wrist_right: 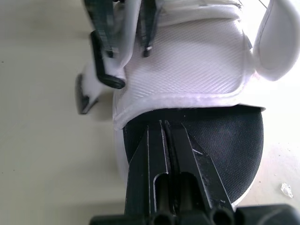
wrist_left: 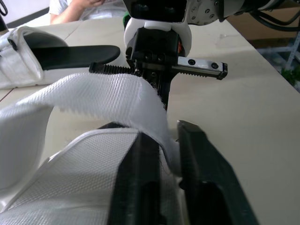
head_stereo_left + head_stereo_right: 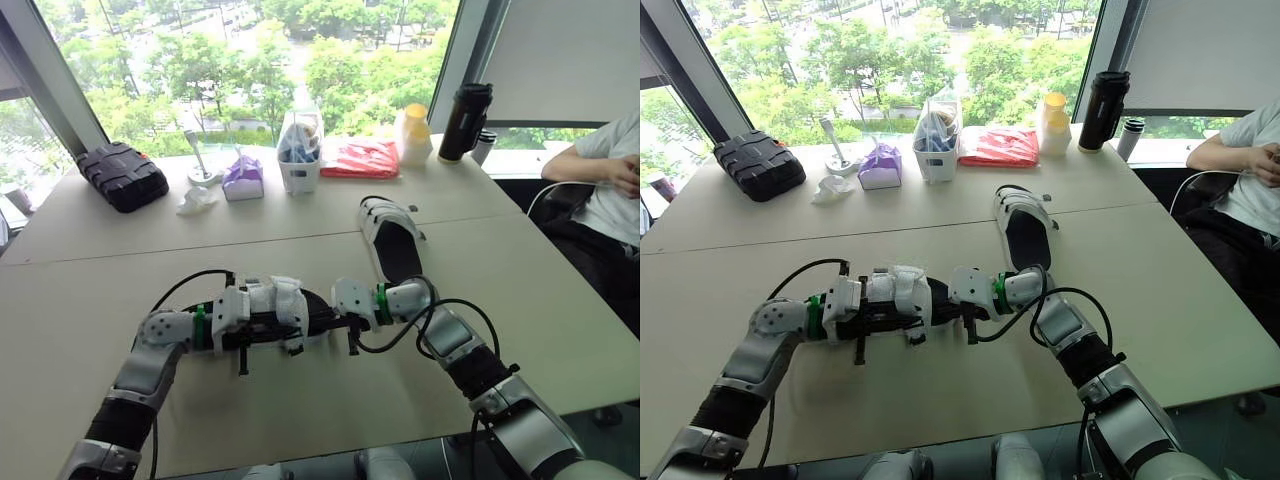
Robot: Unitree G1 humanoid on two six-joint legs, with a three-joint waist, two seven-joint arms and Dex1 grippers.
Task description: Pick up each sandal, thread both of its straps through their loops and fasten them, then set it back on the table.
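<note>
White sandal (image 3: 288, 306), strap (image 2: 93, 93) unfastened: your left hand (image 2: 164, 136) pinches it, right hand (image 1: 164, 126) pressed together at the heel; second sandal (image 3: 392, 240) waits beyond.

Office meeting room, by the evidence. Pale conference tables (image 3: 300, 410) butt edge to edge beneath the left gripper (image 3: 275, 330) and right gripper (image 3: 335, 320). Beyond both grippers, tall windows (image 3: 250, 60) look out on treetops. A roller blind (image 3: 570, 50) hangs beyond the right gripper. A flask (image 3: 465, 120), tissue box (image 3: 243, 178) and black case (image 3: 122, 175) line the far edge. A person (image 3: 610, 190) sits well out past the right gripper.
</note>
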